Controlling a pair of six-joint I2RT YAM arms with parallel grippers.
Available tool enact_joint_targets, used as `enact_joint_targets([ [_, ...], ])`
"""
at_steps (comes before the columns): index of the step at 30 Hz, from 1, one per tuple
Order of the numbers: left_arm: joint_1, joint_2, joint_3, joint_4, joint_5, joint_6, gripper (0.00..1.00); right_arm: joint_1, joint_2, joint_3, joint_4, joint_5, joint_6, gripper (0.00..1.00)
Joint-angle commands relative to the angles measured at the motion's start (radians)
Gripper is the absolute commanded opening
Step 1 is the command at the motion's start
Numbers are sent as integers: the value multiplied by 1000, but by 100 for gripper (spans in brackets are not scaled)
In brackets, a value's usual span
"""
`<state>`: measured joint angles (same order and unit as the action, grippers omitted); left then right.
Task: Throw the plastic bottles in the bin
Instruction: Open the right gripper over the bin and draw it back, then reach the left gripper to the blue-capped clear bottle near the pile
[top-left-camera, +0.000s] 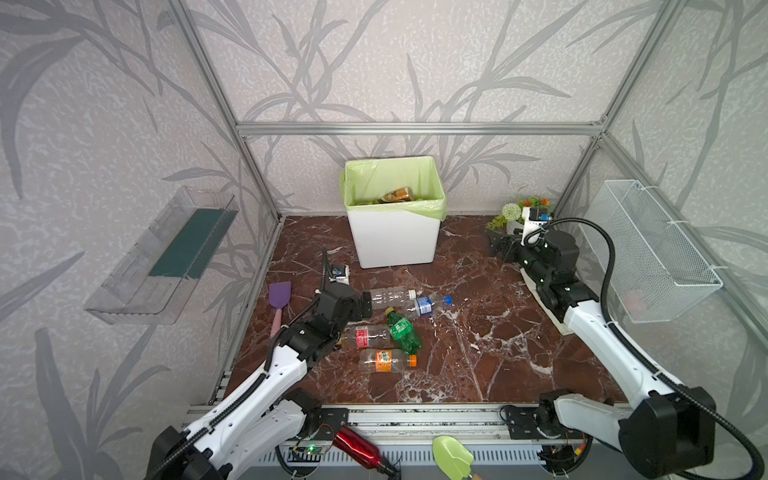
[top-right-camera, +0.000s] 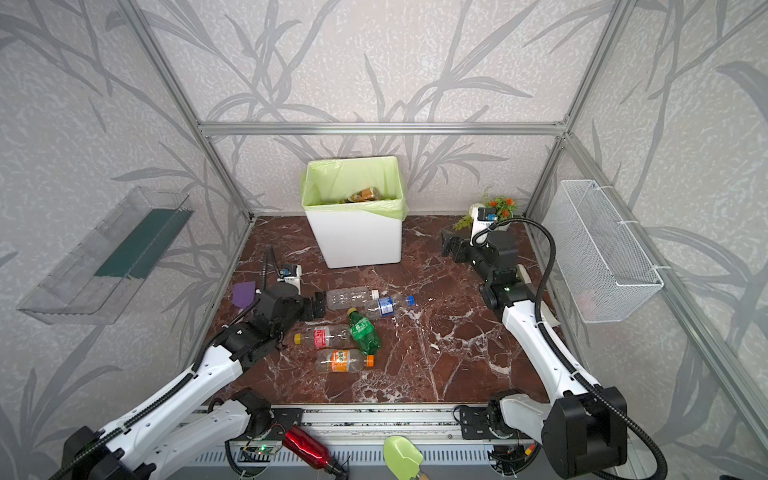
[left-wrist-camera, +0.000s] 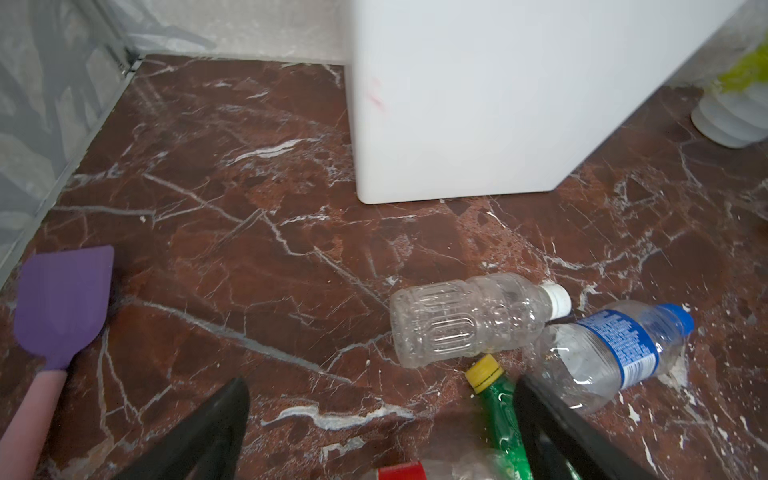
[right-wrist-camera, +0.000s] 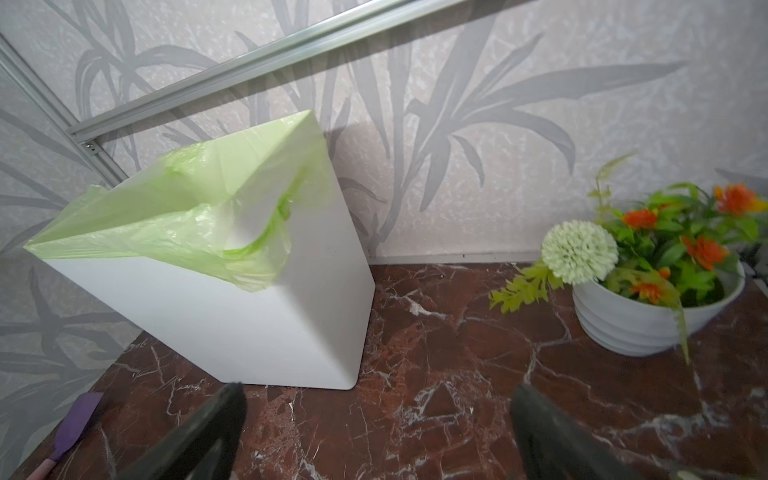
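Note:
Several plastic bottles lie in a cluster on the brown marble floor: a clear white-capped one (top-left-camera: 390, 297) (left-wrist-camera: 469, 320), a blue-labelled one (top-left-camera: 428, 305) (left-wrist-camera: 615, 349), a green one (top-left-camera: 403, 330) (left-wrist-camera: 503, 411), a red-labelled one (top-left-camera: 368, 336) and an orange-labelled one (top-left-camera: 386, 360). The white bin (top-left-camera: 395, 241) (right-wrist-camera: 208, 311) with its green bag stands at the back, and a brown bottle (top-left-camera: 397, 194) shows inside it. My left gripper (top-left-camera: 365, 305) (left-wrist-camera: 382, 384) is open and empty, just left of the clear bottle. My right gripper (top-left-camera: 496, 243) (right-wrist-camera: 376, 390) hangs open and empty to the right of the bin.
A purple spatula (top-left-camera: 279, 297) lies by the left wall. A white flower pot (top-left-camera: 519, 216) sits in the back right corner. A wire basket (top-left-camera: 652, 253) and a clear tray (top-left-camera: 162, 257) hang on the side walls. A red metal bottle (top-left-camera: 357, 451) and a green scoop (top-left-camera: 453, 457) lie at the front rail.

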<state>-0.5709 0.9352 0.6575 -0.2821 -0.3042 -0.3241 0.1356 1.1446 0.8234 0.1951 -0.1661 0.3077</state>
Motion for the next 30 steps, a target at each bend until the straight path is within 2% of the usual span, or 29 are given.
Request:
enact_joint_targets([
  [1,-74,75,59,1,-47,111,99,-54,-49,-129,108,-3,130,99],
  [7,-196,251,158,27,-19,221,99,-93,-79,-291,176,5,208,99],
  [11,-242,383,250,-11,41,270,98,-103,-71,-313,200,2,221,99],
  [16,-286,555,374,-80,122,300,91,-115,-47,-314,220,-12,227,99],
  [21,-301,672,444,-113,218,329,89,-135,-27,-320,236,-34,240,99],
  [30,-301,872,625,-238,242,363,84,-161,-3,-340,270,-62,258,99],
])
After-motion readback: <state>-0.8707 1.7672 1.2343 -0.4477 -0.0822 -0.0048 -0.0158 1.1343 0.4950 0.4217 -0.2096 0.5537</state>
